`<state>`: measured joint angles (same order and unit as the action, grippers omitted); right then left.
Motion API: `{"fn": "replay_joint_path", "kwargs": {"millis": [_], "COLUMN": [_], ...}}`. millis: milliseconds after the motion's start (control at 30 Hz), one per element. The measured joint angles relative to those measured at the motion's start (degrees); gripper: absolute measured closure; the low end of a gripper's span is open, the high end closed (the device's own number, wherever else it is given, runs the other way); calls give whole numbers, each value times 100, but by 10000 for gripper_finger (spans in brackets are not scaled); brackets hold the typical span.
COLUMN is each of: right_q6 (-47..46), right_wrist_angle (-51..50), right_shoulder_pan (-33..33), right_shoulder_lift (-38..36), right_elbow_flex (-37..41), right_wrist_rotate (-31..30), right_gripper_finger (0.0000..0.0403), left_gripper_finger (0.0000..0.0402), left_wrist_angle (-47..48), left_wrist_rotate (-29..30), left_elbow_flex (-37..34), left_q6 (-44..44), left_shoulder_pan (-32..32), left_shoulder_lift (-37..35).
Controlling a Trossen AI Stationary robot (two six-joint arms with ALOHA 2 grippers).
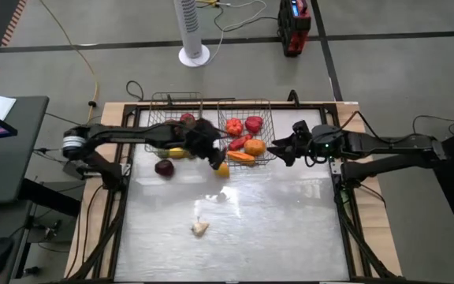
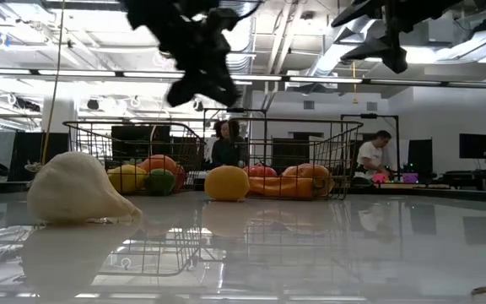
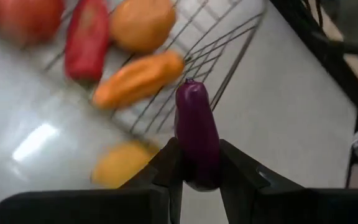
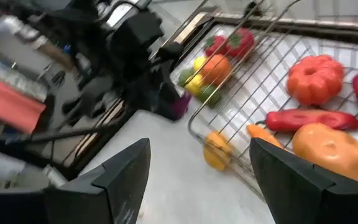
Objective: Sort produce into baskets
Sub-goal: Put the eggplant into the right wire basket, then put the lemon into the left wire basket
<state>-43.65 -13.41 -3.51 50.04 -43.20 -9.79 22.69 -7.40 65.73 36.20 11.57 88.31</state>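
My left gripper [image 1: 213, 157] hangs above the table just in front of the two wire baskets and is shut on a dark purple eggplant [image 3: 196, 127]. The right basket [image 1: 268, 118] holds red and orange produce and a carrot [image 3: 138, 78]. The left basket [image 1: 158, 118] holds red, yellow and green pieces. A yellow fruit [image 1: 222, 169], a dark purple round [image 1: 164, 167] and a white garlic [image 1: 200, 228] lie on the table. My right gripper [image 4: 197, 177] hovers open at the right basket's right side, with nothing between its fingers. My left gripper pinches the eggplant's rear end [image 3: 199, 171] between its two fingers. The fingers come slanting down from the table's left side and lie along the eggplant. The eggplant sticks out past the fingertips, lifted clear of the table.
The near half of the shiny table top [image 1: 274, 229] has only the garlic on it. A black frame runs along the table's edges [image 1: 345, 205]. In the low view, people show in the room beyond the baskets.
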Motion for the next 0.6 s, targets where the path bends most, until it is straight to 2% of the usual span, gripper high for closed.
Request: {"fn": "replay_joint_path", "kwargs": {"millis": [133,267,400,533,600], "right_q6": [-489,-932,-1331,-1538,-1544], "right_wrist_angle": [230,525,678,638,602], "right_shoulder_pan": [11,15,4,110,192], "right_shoulder_lift": [184,368,524,665,681], "right_elbow_flex": [0,0,-3,-122,-192], "right_wrist_rotate": [-326,-519,-539,-601,-816], "right_gripper_finger": [102,102,102,102,102], "left_gripper_finger": [335,314,255,186,159], "left_wrist_angle": [406,1173,1536,1585,1636], "left_wrist_rotate": [-51,305,348,316,319], "left_elbow_flex": [938,1778,2206,2246,2246], "left_q6": [-965,-1524,-2142,-2837,-3120], "left_shoulder_pan": [90,133,161,153,156], "left_shoulder_lift": [668,1200,1466,1484,1487]}}
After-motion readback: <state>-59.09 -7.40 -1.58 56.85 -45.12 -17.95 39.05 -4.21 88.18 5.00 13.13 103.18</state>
